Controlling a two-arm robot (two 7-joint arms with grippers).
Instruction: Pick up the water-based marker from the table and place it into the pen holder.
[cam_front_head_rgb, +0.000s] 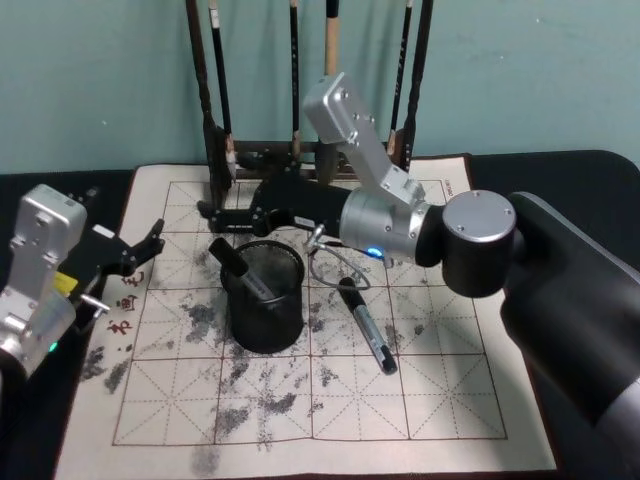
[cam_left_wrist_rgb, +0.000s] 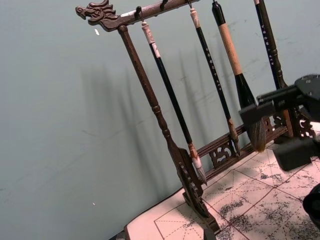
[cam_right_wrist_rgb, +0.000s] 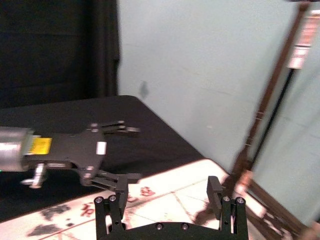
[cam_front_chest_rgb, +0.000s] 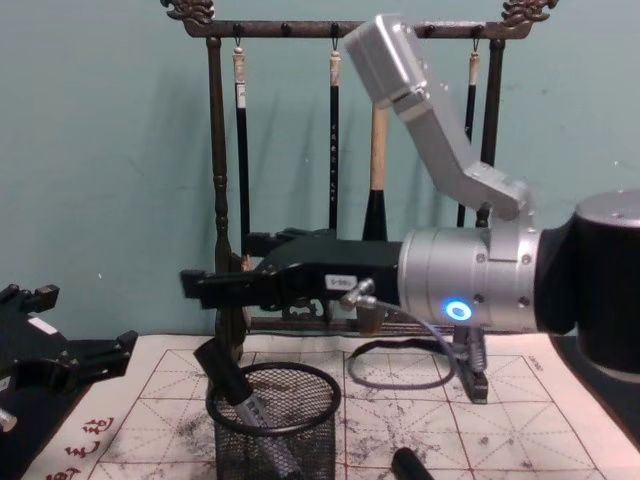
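Marker (cam_front_head_rgb: 245, 272) noted leaning inside the pen holder (cam_front_head_rgb: 270, 325), second marker (cam_front_head_rgb: 367, 325) laid on the mat (cam_front_head_rgb: 450, 400) just right; right gripper (cam_front_head_rgb: 213, 217) held open, empty, above the holder, left gripper (cam_front_head_rgb: 148, 255) open at the left.

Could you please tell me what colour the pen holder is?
Black wire mesh; the pen holder shows best in the head view.

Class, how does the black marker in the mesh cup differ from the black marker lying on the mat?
The leaning black marker rests tilted on the rim of the black wire-mesh cup; the lying black marker is flat on the ink-stained gridded mat, right of the cup. Mesh half hides the first; the second shows whole. Both are slim and dark.
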